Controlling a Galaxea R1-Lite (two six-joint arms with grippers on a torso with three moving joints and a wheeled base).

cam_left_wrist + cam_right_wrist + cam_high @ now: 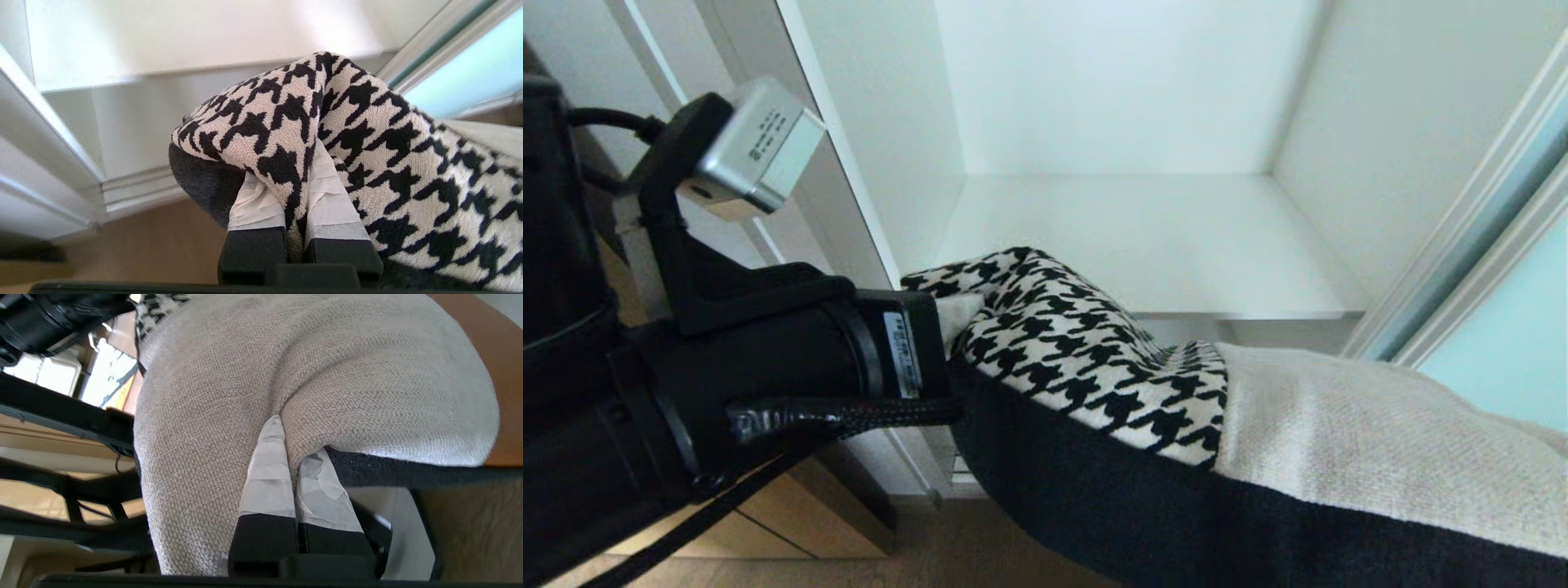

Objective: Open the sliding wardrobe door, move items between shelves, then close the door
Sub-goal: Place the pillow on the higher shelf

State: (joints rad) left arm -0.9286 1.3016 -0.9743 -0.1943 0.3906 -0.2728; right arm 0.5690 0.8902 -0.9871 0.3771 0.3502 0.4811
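The taped fingers (255,204) of the left gripper (296,192) are pinched almost together on a fold of the cushion (1094,351) at its houndstooth corner, the cloth bunched between them and draped over their tips. The right gripper (292,465) has its two fingers (267,477) likewise nearly closed on the cream-beige patch, nipping a crease near the dark grey back. The one cushion hangs between the two grippers, in front of the white shelf (1143,237) and level with its front edge, not resting on it. From the head, the right gripper is out of view to the right, along the cushion, whose near side runs out of frame; only its houndstooth and cream patches and dark back show. One shelf board is visible, with a strip of the aqua sliding wardrobe door (1503,351) at the right edge.
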